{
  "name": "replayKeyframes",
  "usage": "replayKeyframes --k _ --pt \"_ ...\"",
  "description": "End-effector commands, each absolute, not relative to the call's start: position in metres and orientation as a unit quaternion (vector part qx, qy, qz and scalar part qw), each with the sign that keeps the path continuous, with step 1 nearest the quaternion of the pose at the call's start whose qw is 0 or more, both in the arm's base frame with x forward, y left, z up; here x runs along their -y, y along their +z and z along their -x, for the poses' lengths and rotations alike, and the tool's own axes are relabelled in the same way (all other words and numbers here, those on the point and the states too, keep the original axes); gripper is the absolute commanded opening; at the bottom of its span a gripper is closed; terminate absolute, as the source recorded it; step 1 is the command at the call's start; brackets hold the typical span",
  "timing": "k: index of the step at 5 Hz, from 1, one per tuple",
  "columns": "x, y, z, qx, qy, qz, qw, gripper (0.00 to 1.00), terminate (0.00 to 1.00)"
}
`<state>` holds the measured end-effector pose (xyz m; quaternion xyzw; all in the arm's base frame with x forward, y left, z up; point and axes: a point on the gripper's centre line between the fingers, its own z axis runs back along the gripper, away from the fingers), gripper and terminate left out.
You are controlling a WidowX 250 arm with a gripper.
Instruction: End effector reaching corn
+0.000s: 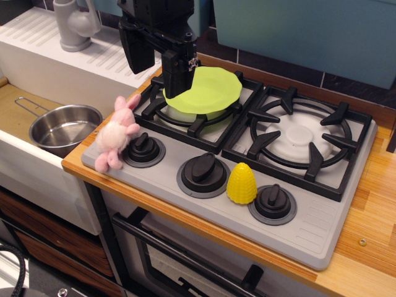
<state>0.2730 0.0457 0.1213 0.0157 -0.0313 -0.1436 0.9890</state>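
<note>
The end effector [158, 65] hangs over the rear left of the toy stove, a boxy black metal body with two long dark fingers pointing down. The fingers stand apart with a clear gap between them and grip nothing. The right finger's tip overlaps the edge of the plate [204, 91], a flat lime-green disc lying tilted on the left burner's black grate [192, 117]. No brand or lettering can be read on it or on the stove.

The corn [241, 183] is well apart from the gripper, at the front of the grey stove panel [309, 238]. It stands upright, its long axis vertical and its rounded tip up, a smooth yellow plastic dome with ribbed kernel rows. It sits between the middle knob [203, 174] and the right knob [273, 202], just beside the latter.

A pink and white plush bunny [117, 133] leans against the left knob [143, 148]. A shiny steel pot [64, 128] rests in the sink on the left, below a grey faucet [75, 23]. The right burner [303, 140] is bare. The counter [371, 204] is light wood.
</note>
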Motion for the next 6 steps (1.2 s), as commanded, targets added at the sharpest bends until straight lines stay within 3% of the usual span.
replayKeyframes --k 1,6 --pt "-0.046 0.121 -0.273 0.031 -0.144 -0.016 0.989 1.0 0.0" --pt "0.036 0.143 -0.25 0.034 -0.082 -0.038 0.995 1.0 0.0"
